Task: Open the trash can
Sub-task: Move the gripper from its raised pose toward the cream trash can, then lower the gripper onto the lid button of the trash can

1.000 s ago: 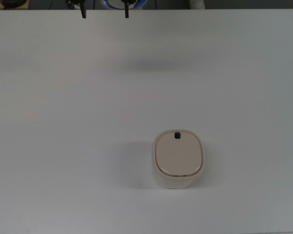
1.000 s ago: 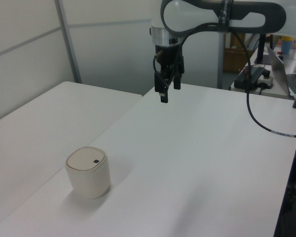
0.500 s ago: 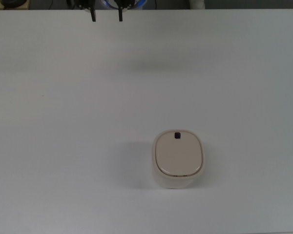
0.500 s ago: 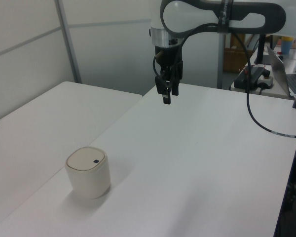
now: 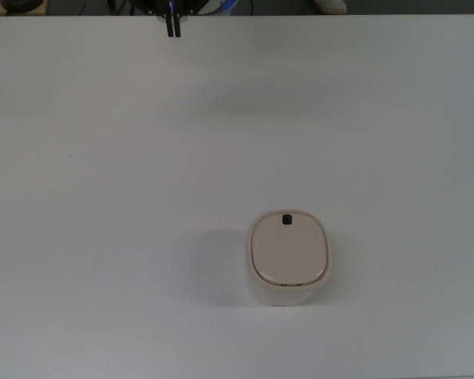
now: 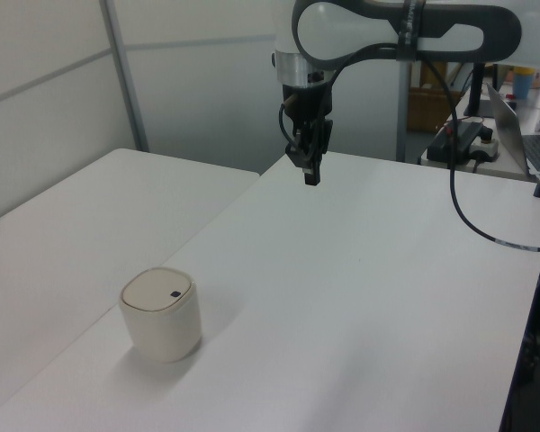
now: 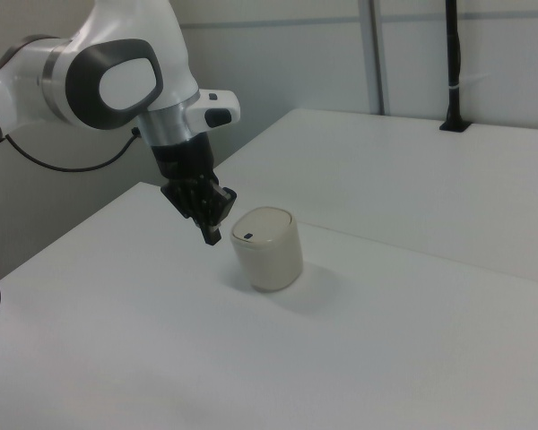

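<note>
The white table [image 5: 103, 197] carries only the trash can [image 5: 288, 257], lid flat, black button [image 5: 287, 219] toward the far edge in the top view. Above that far edge, well apart from it, the gripper [image 6: 311, 171] hangs with jaws nearly closed.

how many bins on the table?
1. The bin sits lid shut in the lower right of the top view, apart from the gripper at the far edge. None seems hidden.
</note>
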Motion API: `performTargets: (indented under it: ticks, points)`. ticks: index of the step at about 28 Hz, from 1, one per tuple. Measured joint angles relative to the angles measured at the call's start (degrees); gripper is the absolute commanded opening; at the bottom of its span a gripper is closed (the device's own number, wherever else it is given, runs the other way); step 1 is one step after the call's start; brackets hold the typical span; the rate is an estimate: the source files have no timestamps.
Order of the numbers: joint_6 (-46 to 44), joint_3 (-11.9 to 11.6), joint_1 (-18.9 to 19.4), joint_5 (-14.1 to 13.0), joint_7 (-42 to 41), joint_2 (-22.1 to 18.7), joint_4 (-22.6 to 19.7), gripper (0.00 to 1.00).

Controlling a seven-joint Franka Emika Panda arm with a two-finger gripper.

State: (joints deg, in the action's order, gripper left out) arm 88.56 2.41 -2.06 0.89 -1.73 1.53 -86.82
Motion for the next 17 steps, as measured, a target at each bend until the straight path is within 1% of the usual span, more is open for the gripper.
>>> performTargets:
  ticks: [8, 17]
  points:
    - [0.3, 0.1, 0.0, 0.0, 0.0, 0.9, -0.4, 0.0]
    - [6.1, 0.7, 1.1, -0.1, 0.0, 3.5, -0.5, 0.0]
